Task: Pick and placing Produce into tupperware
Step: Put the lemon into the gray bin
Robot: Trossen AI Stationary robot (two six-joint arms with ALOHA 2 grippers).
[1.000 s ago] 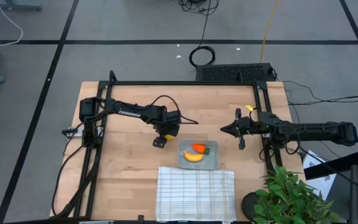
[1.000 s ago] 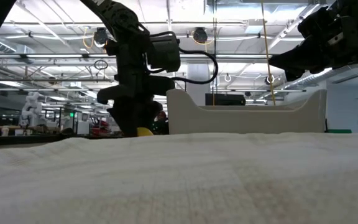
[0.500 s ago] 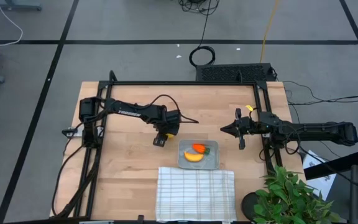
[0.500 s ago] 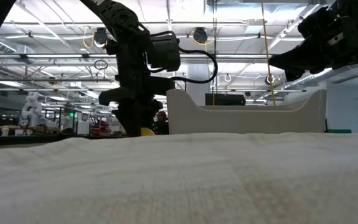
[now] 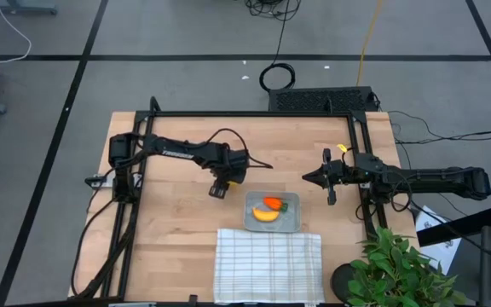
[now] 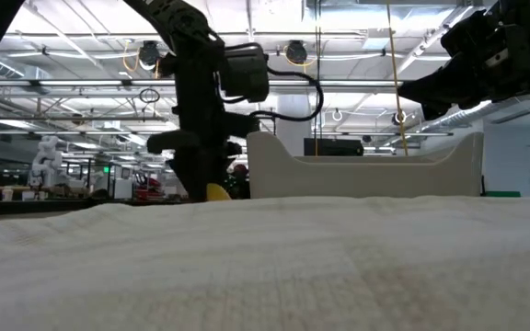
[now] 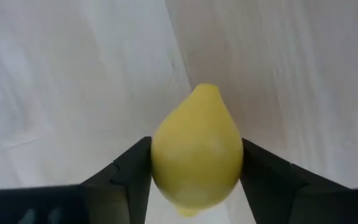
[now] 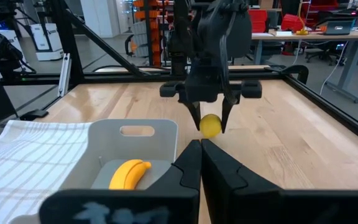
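tupperware holds banana and carrot; left gripper fingers clamp lemon.

Place: a robotics lab or workshop hall
Signs: ceiling trusses running overhead, desks and chairs standing behind, cables lying across the floor

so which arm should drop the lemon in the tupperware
Left. Its pincer is already shut on the lemon, just beside the tupperware, where the banana and carrot lie. The right pincer waits shut and empty on the far side.
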